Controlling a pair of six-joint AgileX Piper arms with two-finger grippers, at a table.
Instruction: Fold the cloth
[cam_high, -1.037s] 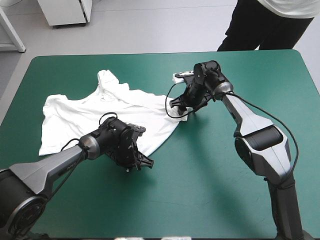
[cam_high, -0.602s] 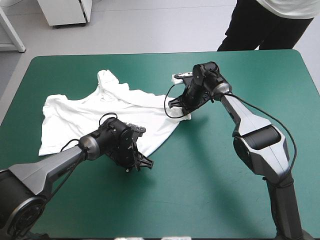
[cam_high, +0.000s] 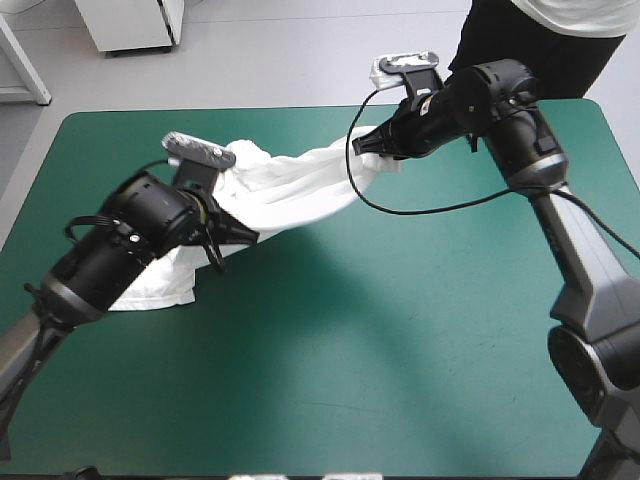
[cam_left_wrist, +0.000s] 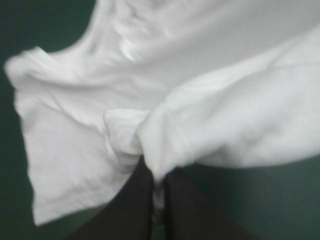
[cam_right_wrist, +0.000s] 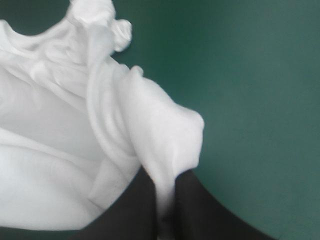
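Table (cam_high: 420, 340) w/ teal-green cover fills most of the high view, its near & right parts bare. The T-shirt (cam_high: 295, 185) is white & mostly up off the cover. It's slung as a sagging band btwn the two grippers over the table's far-left part, and a loose tail hangs under the left arm & seems to touch the cover near the left edge. Left gripper (cam_high: 228, 242) is clamped on the T-shirt: in the left wrist view the black fingers are all but together w/ a bunched fold pinched btwn them, the rest spilling ahead & to both sides. Right gripper (cam_high: 372, 145), raised near the far edge, is likewise pinched tight on the other end, w/ a narrow ridge of fabric running up from btwn its fingers in the right wrist view. Handling, as a guess: light, limp, no stiffness, so it drapes & sags wherever it's unsupported. Not fragile, but thin knit could creep out of a shallow pinch. Best hold is prob at hem corners or shoulder seams, where doubled fabric gives more bite. Both present grips look like bunched wads, not clean corners, so it may not lay down flat. Containers: none in view, nothing to hold or fill
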